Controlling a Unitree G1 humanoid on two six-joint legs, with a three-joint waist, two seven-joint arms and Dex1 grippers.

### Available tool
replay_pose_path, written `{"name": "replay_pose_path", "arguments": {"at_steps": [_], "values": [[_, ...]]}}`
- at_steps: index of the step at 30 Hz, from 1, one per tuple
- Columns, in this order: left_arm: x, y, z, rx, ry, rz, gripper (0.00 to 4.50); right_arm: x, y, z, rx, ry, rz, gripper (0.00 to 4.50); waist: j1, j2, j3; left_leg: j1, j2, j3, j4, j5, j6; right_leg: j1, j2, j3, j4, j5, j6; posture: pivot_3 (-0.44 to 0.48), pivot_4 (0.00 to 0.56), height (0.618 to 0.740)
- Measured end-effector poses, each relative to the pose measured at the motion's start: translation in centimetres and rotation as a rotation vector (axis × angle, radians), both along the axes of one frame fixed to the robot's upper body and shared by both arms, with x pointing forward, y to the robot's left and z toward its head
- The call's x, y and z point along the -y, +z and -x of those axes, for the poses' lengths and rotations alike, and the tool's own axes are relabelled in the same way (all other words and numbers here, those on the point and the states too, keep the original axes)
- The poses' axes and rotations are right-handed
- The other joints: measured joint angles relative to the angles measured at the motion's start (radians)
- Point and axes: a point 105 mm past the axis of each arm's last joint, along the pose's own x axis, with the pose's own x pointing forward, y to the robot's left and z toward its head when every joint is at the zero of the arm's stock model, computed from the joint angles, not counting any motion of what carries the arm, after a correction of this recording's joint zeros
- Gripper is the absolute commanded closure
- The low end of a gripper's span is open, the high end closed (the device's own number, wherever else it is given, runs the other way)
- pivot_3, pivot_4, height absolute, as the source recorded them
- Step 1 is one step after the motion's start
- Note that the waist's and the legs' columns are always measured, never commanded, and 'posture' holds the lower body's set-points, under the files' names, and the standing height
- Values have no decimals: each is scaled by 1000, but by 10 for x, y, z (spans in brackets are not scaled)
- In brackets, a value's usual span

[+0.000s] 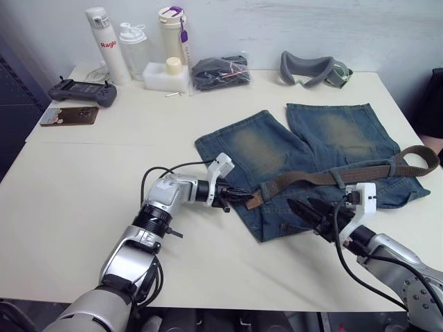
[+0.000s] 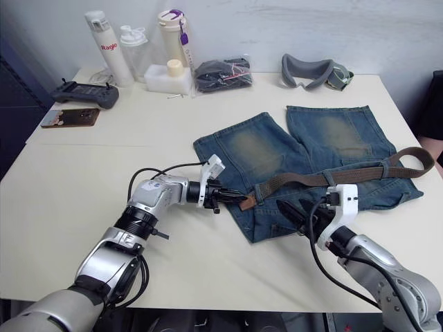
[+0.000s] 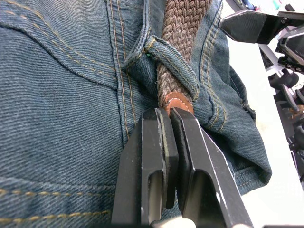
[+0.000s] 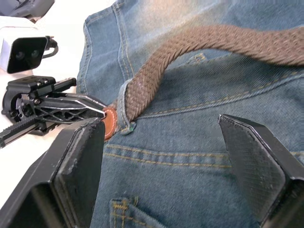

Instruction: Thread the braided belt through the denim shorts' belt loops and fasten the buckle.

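Where it exits a belt loop [image 3: 173, 57], the braided belt [image 3: 183, 28] tip meets the closed left end effector [image 3: 167, 124]

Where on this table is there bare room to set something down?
Bare table lies left of the denim shorts, below the phone, and between the shorts and the goggles. The far-left corner is crowded with bottles.
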Motion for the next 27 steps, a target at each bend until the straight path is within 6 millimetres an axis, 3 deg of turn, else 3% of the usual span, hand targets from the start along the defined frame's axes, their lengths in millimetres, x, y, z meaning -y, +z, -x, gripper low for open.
{"name": "replay_pose_path", "arguments": {"at_steps": [9, 17, 18, 23, 27], "values": [[-42, 31, 2, -30, 51, 7, 4436, 25, -10, -10, -8, -95, 184, 409, -14, 0, 0, 0, 0, 0, 0, 2, -4, -1, 0, 0, 1, 0, -1, 0, 150, 738], [-76, 40, 10, -38, 109, -28, 4500, 41, -30, -18, -63, -150, 289, 4220, -15, 0, 0, 1, 0, 0, 0, 3, -6, -1, 0, 0, 2, 0, -1, 0, 150, 738], [-81, 41, 11, -33, 116, -39, 4500, 41, -31, -19, -65, -152, 293, 4377, -17, 0, 0, 1, 0, 0, 0, 4, -6, -1, 0, 0, 2, -1, -1, 0, 150, 738], [-131, 37, 22, -60, 184, -79, 4500, 36, -33, -24, -64, -139, 295, 4377, -28, -2, -1, 3, 1, 0, -2, 4, -7, -1, 1, 0, 3, -2, -3, 0, 150, 738], [-197, 9, 36, -114, 293, -238, 4500, 31, -34, -28, -66, -121, 300, 4377, -39, -4, -2, 4, 1, 0, -3, 1, -3, 0, 0, 0, 3, -2, -6, 0, 150, 738]]}}
